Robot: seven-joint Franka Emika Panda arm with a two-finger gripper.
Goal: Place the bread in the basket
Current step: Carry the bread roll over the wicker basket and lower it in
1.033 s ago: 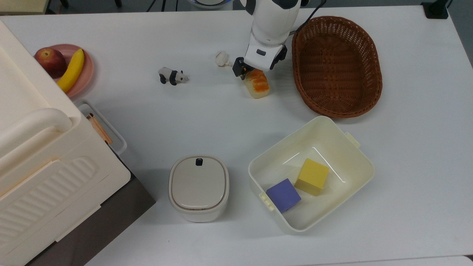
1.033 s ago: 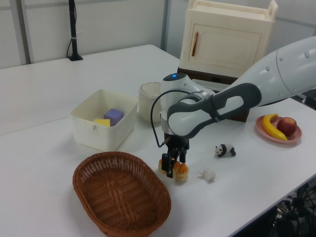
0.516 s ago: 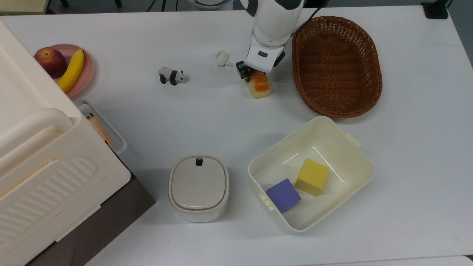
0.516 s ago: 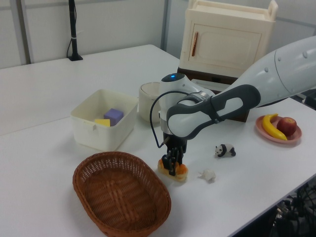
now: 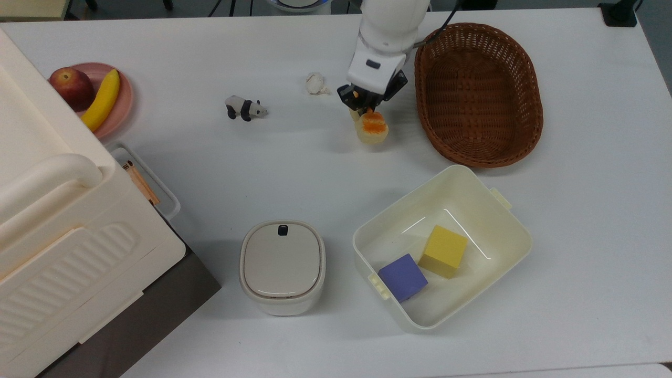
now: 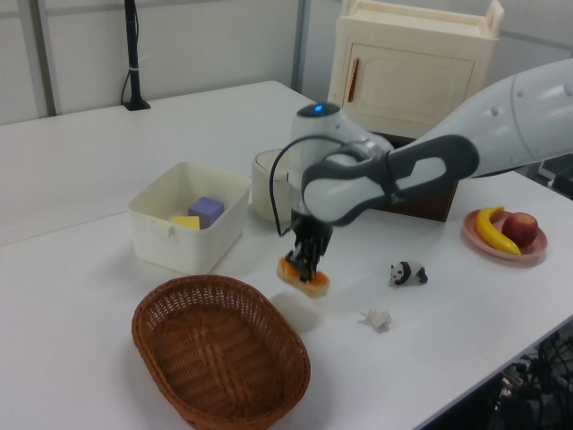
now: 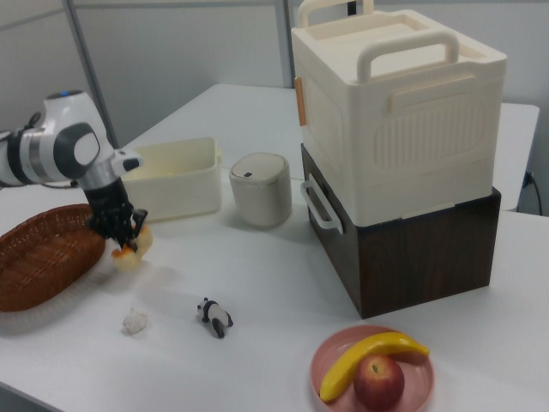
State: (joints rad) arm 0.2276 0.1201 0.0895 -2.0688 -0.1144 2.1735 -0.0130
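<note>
Bread (image 5: 372, 127) hangs clenched in the pincer (image 5: 366, 107), lifted clear of the white bench (image 5: 294, 157), its shadow showing below it in the left view. The loaf (image 6: 303, 277) hangs roughly level, held near its middle between the fingers. Taking the wicker basket (image 5: 478, 92) as the landmark and going near to far in the top view: nearest the camera, below the basket, sits a cream plastic bin (image 5: 512, 231) holding a purple cube (image 5: 402, 276) and a yellow cube (image 5: 444, 250) side by side. Beyond it lies the basket itself, with nothing in it. The bread hangs just off the basket's rim, on the top view's left, outside the weave and above the bench. Judging from this, the coming move is a short carry toward the top view's right, over the raised rim, before letting go.
</note>
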